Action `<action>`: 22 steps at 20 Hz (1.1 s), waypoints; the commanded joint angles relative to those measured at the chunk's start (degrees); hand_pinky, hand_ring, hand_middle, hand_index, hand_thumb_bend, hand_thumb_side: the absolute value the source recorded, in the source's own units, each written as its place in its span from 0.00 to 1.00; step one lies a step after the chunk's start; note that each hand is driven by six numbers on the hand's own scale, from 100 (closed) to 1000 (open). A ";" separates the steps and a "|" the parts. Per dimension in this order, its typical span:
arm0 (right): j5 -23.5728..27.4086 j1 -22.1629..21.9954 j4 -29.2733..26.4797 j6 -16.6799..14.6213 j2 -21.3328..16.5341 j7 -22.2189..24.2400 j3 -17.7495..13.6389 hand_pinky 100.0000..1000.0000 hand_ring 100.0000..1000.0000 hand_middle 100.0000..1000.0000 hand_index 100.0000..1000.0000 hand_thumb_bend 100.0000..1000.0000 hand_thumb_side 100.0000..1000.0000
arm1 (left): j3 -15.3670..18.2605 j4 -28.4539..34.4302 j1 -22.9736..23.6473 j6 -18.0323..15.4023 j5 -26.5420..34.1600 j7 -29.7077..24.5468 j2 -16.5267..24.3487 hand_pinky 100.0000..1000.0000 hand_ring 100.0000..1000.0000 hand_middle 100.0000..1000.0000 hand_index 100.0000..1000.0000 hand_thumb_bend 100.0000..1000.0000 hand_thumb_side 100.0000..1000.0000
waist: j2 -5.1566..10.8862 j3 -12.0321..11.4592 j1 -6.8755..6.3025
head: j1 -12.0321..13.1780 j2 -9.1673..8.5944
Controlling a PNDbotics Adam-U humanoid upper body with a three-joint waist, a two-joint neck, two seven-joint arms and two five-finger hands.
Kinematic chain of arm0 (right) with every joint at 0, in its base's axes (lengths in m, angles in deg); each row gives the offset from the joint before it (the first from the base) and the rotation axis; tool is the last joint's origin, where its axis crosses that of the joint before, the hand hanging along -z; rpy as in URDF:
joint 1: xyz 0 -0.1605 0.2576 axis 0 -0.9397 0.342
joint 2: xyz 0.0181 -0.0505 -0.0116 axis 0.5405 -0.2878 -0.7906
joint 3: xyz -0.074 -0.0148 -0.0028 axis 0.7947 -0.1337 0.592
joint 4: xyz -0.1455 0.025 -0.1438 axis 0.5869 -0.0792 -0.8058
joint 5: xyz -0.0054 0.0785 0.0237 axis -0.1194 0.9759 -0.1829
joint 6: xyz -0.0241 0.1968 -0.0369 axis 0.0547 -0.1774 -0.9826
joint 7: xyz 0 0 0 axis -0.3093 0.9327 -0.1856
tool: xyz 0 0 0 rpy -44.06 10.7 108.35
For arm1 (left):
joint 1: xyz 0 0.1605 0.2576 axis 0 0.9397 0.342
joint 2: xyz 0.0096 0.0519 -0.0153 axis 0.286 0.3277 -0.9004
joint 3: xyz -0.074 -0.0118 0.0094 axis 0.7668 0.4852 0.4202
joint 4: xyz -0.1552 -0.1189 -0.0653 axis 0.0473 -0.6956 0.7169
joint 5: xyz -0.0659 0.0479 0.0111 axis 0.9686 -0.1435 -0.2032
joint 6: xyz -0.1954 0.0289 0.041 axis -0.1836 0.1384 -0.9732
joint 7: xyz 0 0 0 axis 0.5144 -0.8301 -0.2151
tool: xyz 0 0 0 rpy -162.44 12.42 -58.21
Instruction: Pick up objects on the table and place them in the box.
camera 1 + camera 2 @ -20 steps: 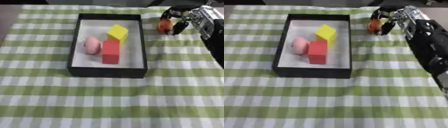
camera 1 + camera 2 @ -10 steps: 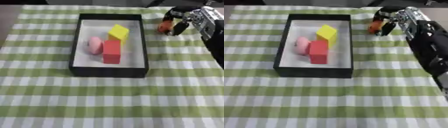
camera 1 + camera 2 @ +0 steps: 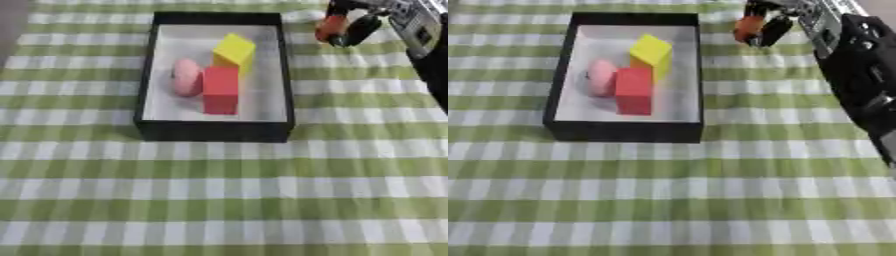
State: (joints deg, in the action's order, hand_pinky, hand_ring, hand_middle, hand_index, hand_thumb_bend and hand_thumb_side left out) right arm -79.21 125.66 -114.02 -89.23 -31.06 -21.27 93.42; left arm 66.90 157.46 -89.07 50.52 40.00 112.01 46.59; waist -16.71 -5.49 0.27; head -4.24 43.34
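A small orange-red object (image 3: 748, 28), rounded and too blurred to identify further, sits pinched in the curled fingers of the robot's right hand (image 3: 773, 26) at the far right of the worktop, just beside the upper right corner of the box (image 3: 700, 75) and outside it. The hand's dark fingers (image 3: 360, 31) wrap the object's right side, with the black-and-silver arm (image 3: 859, 65) running down the right edge of the view. Inside the black, white-floored box lie three pieces close together: a yellow block (image 3: 234, 50) toward the far end, a red block (image 3: 220, 90) nearer, and a pink rounded piece (image 3: 185, 76) touching the red block's left side. A green-and-white checked cloth (image 3: 219, 200) covers the worktop.
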 commanded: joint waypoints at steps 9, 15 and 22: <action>9.51 5.27 -21.32 -0.45 -4.09 6.13 8.03 0.80 0.65 0.46 0.56 0.26 0.00 | 0.76 0.59 -0.07 -0.12 -1.19 -0.17 3.15 0.70 0.68 0.74 0.83 0.54 0.35 | 3.52 1.24 1.15 | 1.50 0.78; 15.50 8.38 -32.29 2.52 -1.64 9.91 13.97 0.80 0.64 0.46 0.57 0.26 0.00 | 0.50 0.76 -0.58 0.08 -1.52 -0.72 3.68 0.70 0.68 0.74 0.83 0.54 0.34 | 3.82 1.04 1.10 | 1.12 0.78; 18.03 10.00 -34.33 4.68 3.83 11.93 19.24 0.80 0.64 0.47 0.57 0.24 0.00 | 0.39 0.95 -1.13 0.10 -1.73 -0.98 3.56 0.70 0.68 0.74 0.83 0.55 0.34 | 4.00 0.13 1.14 | 0.31 0.78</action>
State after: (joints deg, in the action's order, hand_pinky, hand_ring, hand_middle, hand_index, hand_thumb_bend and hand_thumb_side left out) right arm -61.72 134.16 -147.25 -84.77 -27.38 -9.60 112.46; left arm 66.89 157.46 -89.43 50.68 38.57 111.25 48.15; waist -15.19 -5.33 0.86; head -3.74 43.81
